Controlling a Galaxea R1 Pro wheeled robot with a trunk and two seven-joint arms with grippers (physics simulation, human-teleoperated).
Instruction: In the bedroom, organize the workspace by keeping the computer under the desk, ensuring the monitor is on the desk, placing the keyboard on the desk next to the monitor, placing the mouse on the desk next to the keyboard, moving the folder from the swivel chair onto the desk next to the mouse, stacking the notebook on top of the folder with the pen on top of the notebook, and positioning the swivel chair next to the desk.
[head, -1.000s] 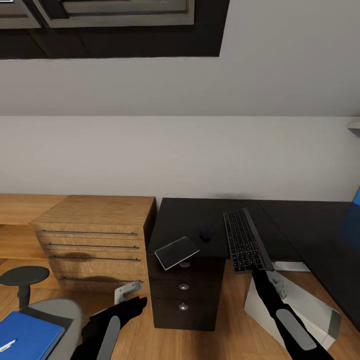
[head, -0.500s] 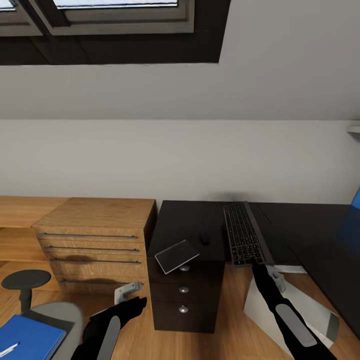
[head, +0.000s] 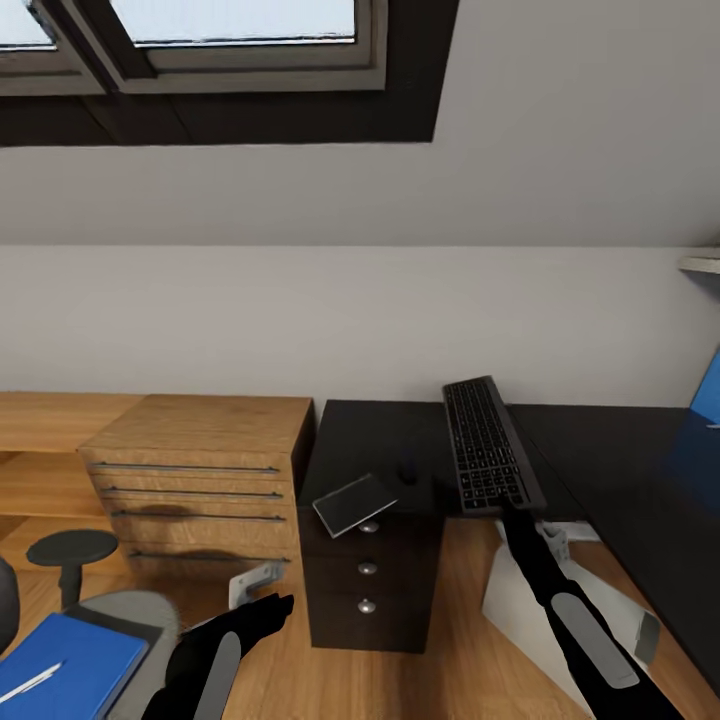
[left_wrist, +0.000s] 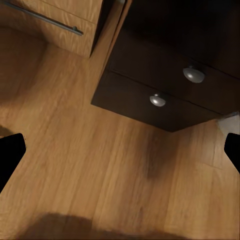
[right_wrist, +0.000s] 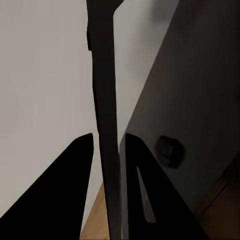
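My right gripper (head: 512, 512) is shut on the near end of the dark keyboard (head: 485, 445), holding it tilted above the glossy black desk (head: 375, 435). In the right wrist view the keyboard (right_wrist: 105, 100) runs edge-on between the two fingers (right_wrist: 75, 170). The small dark mouse (head: 407, 473) (right_wrist: 170, 151) lies on the desk left of the keyboard. The dark notebook (head: 353, 503) overhangs the desk's front edge. The blue folder (head: 60, 660), with the white pen (head: 30, 682) on it, rests on the grey swivel chair (head: 140, 610). The pale computer (head: 515, 625) lies tilted under the desk. My left gripper (head: 278, 602) (left_wrist: 120, 155) hangs open over the floor.
A black drawer pedestal with round knobs (head: 367, 568) (left_wrist: 165, 85) stands under the desk. A light-wood drawer unit (head: 190, 470) is to its left. The chair's black armrest (head: 72, 548) rises at lower left. A blue panel (head: 705, 395) and black-framed skylights (head: 200, 40) border the view.
The right gripper has raised the keyboard and carried it farther over the desk. The camera has moved, showing more of the skylight. The left arm holds still.
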